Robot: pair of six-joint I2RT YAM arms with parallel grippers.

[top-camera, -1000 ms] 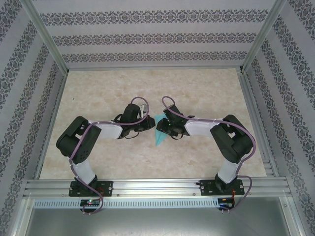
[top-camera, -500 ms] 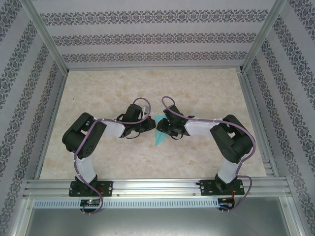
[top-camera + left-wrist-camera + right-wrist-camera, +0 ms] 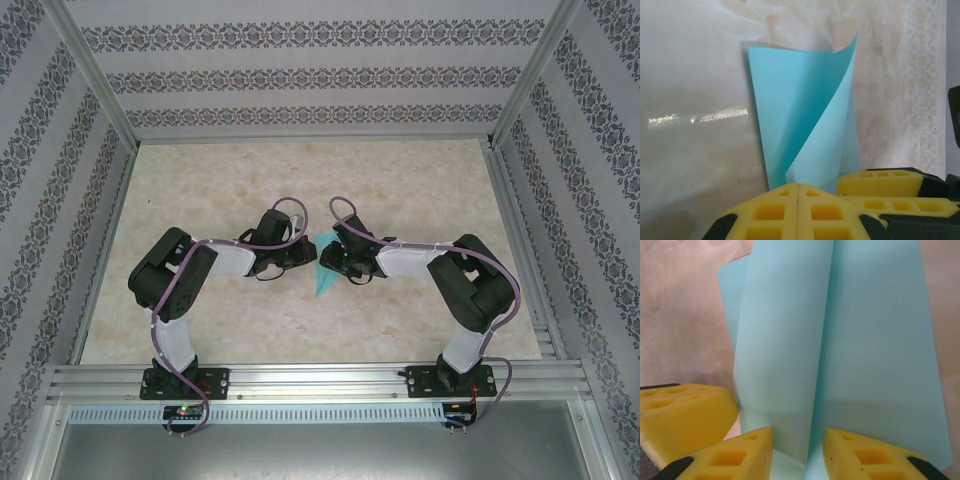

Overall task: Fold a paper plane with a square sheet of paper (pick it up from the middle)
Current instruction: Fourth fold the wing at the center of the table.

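The light-blue sheet of paper lies partly folded at the table's middle, tapering toward the near edge. In the left wrist view one flap of the paper curls up and over, and its lower tip runs into the seam of my left gripper, whose yellow pads are pressed together. From the right, my right gripper stands open astride a raised crease of the paper. Seen from above, the left gripper and right gripper meet nearly tip to tip over the sheet.
The marbled beige table is walled by patterned panels, with an aluminium rail along the near edge. A yellow finger of the right gripper sits just right of my left pads.
The left arm has lowered its gripper a little at the paper. The right gripper's jaws have narrowed slightly; the paper has stayed in place.
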